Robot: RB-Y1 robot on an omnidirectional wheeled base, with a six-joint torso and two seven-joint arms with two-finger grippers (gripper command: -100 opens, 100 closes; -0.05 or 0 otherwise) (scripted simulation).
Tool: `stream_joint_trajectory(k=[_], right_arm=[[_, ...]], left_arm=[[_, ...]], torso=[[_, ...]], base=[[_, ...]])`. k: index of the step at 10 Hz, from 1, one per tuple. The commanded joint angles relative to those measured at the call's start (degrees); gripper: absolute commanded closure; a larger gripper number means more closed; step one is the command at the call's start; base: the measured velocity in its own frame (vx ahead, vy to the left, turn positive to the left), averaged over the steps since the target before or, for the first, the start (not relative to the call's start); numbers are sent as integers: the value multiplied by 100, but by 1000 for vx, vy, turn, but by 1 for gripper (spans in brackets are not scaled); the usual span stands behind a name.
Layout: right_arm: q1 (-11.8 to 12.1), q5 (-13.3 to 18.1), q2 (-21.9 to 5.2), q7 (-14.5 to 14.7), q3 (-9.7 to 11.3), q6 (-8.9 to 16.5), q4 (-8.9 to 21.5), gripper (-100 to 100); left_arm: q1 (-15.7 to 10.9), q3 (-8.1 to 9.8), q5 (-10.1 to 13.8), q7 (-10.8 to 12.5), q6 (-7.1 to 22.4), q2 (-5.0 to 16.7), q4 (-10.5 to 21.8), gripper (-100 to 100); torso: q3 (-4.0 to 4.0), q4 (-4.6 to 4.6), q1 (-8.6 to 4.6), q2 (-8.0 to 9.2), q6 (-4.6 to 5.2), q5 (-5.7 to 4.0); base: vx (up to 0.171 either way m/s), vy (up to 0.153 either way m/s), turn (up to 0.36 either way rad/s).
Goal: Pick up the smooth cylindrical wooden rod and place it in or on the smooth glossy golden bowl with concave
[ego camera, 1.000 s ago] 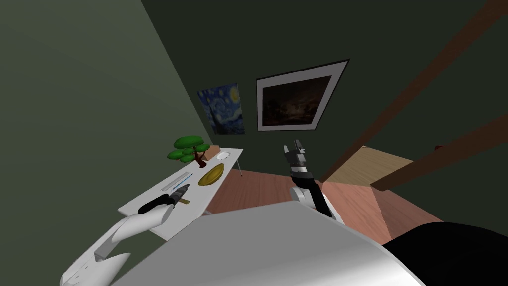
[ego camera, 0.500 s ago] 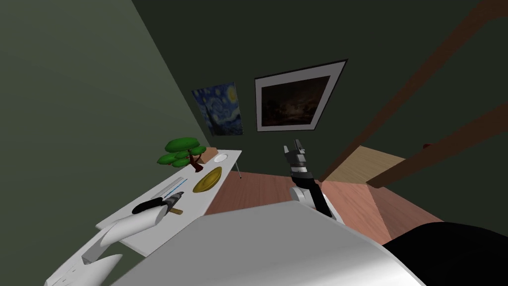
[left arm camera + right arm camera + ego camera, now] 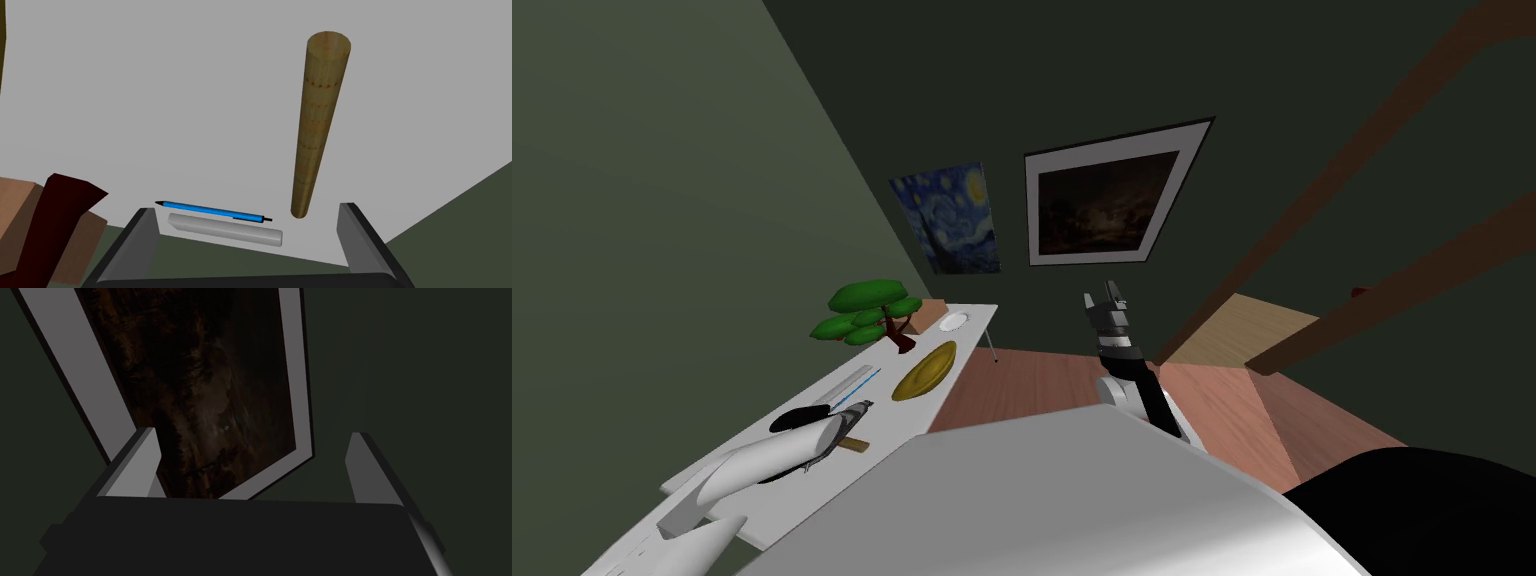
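The left hand [image 3: 247, 212] hangs low over the white worktop [image 3: 150, 100] with its two fingers spread wide and nothing between them, so it is released and grasping nothing. Just ahead of that open gap lies the wooden rod [image 3: 317, 130], flat on the worktop and pointing away from the hand, its near end closer to one finger than to the other and touching neither. Across the gap, beside that end of the rod, a blue pen [image 3: 215, 211] lies next to a pale grey bar [image 3: 225, 230], the two side by side and almost parallel, neither touching the rod. From the head view, the left hand [image 3: 847, 415] reaches out over the near part of the long worktop [image 3: 812, 385] that runs along the left wall, and a short brown length of the rod [image 3: 855, 445] pokes out from under it towards the worktop's right edge. Farther along the worktop sits the golden bowl [image 3: 924, 371], shallow, well apart from the rod. Beyond the bowl stands a small green tree [image 3: 862, 305] on a dark red trunk, with a brown box [image 3: 930, 312] and a white plate [image 3: 953, 321] at the far end. Off to the right, away from the worktop, the right hand [image 3: 1109, 296] is held up above the reddish floor [image 3: 1052, 375], its fingers [image 3: 145, 463] standing apart and empty.
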Motion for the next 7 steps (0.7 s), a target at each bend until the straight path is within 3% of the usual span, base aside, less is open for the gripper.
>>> stream_joint_trajectory(k=[1,7], right_arm=[[0,0,0,0,0,0,0,0],[0,0,0,0,0,0,0,0]], left_arm=[[31,102,179,-189,286,96,154,-100],[4,253,490,-578,1228,252,587,-100]], torso=[[0,0,0,0,0,0],[4,1,1,7,-1,1]], base=[[81,47,-82],[59,43,-52]])
